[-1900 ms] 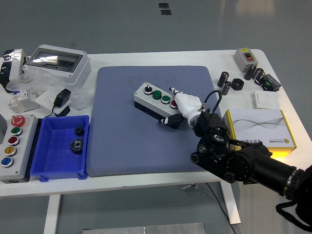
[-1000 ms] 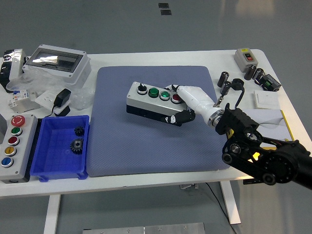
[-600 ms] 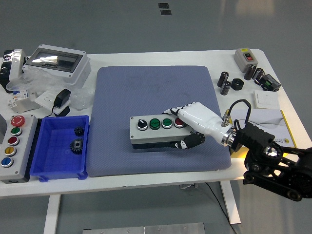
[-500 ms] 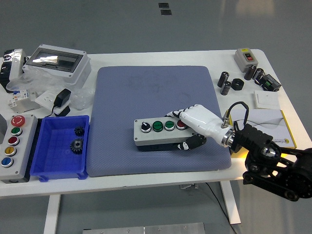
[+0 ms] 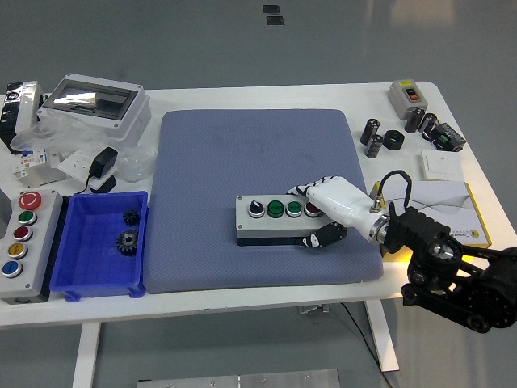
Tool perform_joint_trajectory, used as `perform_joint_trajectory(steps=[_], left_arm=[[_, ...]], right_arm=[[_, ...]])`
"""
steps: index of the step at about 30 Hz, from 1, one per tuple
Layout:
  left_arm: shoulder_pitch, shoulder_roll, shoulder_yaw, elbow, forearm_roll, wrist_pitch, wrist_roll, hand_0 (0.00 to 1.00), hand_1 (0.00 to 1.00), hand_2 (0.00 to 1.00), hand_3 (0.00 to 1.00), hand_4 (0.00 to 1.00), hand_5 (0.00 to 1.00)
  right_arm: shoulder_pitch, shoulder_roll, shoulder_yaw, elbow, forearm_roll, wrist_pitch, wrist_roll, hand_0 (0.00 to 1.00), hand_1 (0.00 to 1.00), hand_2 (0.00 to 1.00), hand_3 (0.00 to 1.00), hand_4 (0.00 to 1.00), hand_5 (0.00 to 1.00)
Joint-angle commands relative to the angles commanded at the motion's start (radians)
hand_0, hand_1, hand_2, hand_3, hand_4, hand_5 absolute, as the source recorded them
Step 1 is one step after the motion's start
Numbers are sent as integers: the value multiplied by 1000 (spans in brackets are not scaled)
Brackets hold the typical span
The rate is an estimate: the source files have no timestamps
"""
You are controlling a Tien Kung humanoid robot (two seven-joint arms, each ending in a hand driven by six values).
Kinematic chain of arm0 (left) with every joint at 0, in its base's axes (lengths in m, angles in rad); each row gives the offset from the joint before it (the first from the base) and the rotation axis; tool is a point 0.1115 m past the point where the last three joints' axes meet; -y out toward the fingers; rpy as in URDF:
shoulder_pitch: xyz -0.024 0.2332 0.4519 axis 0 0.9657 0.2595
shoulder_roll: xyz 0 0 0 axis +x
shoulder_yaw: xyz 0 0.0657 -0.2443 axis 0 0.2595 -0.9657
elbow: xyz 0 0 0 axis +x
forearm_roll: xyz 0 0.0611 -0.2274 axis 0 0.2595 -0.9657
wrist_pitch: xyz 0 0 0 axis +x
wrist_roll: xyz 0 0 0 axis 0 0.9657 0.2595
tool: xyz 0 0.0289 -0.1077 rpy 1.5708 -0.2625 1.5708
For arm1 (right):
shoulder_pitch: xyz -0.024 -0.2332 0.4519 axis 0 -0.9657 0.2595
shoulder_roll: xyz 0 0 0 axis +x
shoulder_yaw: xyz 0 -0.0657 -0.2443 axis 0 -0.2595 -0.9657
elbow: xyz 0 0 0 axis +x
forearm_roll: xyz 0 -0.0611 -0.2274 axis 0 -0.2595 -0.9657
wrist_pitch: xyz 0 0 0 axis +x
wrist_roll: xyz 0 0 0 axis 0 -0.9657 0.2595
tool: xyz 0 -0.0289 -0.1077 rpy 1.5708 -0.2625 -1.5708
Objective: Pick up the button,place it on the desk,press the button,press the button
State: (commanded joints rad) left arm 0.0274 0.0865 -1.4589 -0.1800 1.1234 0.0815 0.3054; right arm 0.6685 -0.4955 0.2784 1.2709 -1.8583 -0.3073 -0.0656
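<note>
The button box (image 5: 279,218) lies flat on the blue-grey mat (image 5: 258,194), in the lower right part of the mat, with its long side running left to right. Its top face shows a black knob at the left, two green buttons in the middle and a red button at the right end. The right hand (image 5: 329,212) enters from the lower right of the frame and grips the box at its right end: the white fingers (image 5: 305,190) lie over the far top edge beside the red button, and the dark thumb (image 5: 317,239) presses against the near side. The black forearm trails off toward the lower right corner.

The mat rests on the white table (image 5: 242,95). At the left of the frame stand a blue bin (image 5: 77,279) holding two gears (image 5: 128,230), and a second control box (image 5: 20,242) with coloured buttons. A clear-lidded enclosure (image 5: 95,101) sits in the upper left. A yellow-edged carton (image 5: 436,206) lies at the right, with small dark parts (image 5: 393,139) above it.
</note>
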Motion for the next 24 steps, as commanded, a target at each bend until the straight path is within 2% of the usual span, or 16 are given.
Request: perform_joint_trajectory(steps=[2,3,8,9,14,15,20,21,24], left_arm=[[0,0,0,0,0,0,0,646,548,621,607,659,136],[0,0,-1,0,1,0,0,646,548,621,608,660,137],[1,0,-1,0,1,0,1,646,548,621,608,660,137],[0,0,-1,0,1,0,1,646,547,621,607,660,137],[0,0,1,0,1,0,1,646,547,621,607,660,137],[0,-1,1,0,1,0,1,646,547,621,608,660,136],[1,-2,2,0,1,-1,2,646,547,621,608,660,136],[1,-2,2,0,1,-1,2,646,547,621,607,660,136],[2,-2,3,0,1,-1,2,646,547,621,607,660,136]], right_arm=[[0,-2,1,4,4,4,-1,902,852,873,896,140,56],[0,-3,1,6,7,8,-2,997,931,943,967,217,59],[3,-15,2,22,42,34,-1,997,931,943,967,217,59],[4,-18,3,27,54,39,2,998,954,960,998,271,46],[10,-33,10,47,116,64,14,998,954,960,998,271,46],[11,-35,11,50,124,68,15,998,998,998,998,334,38],[14,-51,12,67,162,84,23,998,998,998,998,334,38],[14,-54,12,70,170,87,24,998,998,998,998,388,20],[14,-64,10,79,190,92,26,998,998,998,998,388,20]])
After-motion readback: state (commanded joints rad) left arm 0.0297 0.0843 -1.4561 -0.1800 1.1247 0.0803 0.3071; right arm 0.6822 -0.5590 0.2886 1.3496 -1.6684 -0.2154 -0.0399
